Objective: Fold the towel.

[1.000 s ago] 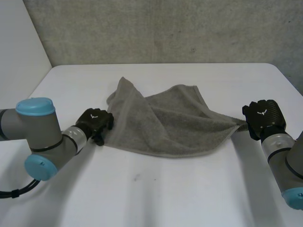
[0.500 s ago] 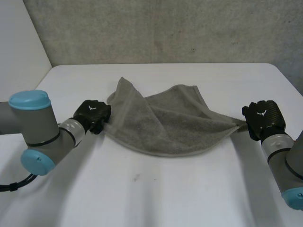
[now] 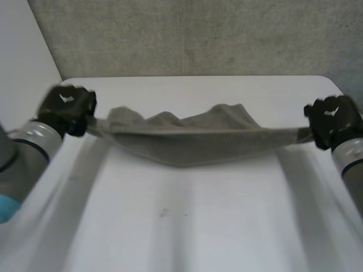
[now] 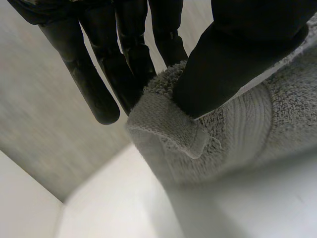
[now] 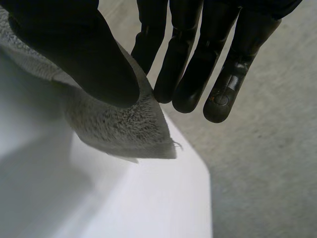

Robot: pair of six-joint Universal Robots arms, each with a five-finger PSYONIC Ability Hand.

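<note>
Head view overlooks table (image 3: 181, 226) — wrist views near towel (image 4: 237, 129).

A white table (image 3: 187, 238) with rounded far corners took up the foreground, with a small dark mark (image 3: 163, 213) on its near half. Behind it stood a rough grey wall (image 3: 198, 34), speckled like concrete, and a plain white panel (image 3: 25, 56) met that wall at an angle. Beyond the fingers (image 4: 99, 94) of the left hand (image 4: 247, 29), the grey wall rose from the table's far edge beside the white panel. Past the fingers (image 5: 185, 74) of the right hand (image 5: 59, 39), the table's edge gave way to a mottled grey surface, wall or floor unclear. Light lay soft and even across the tabletop.
</note>
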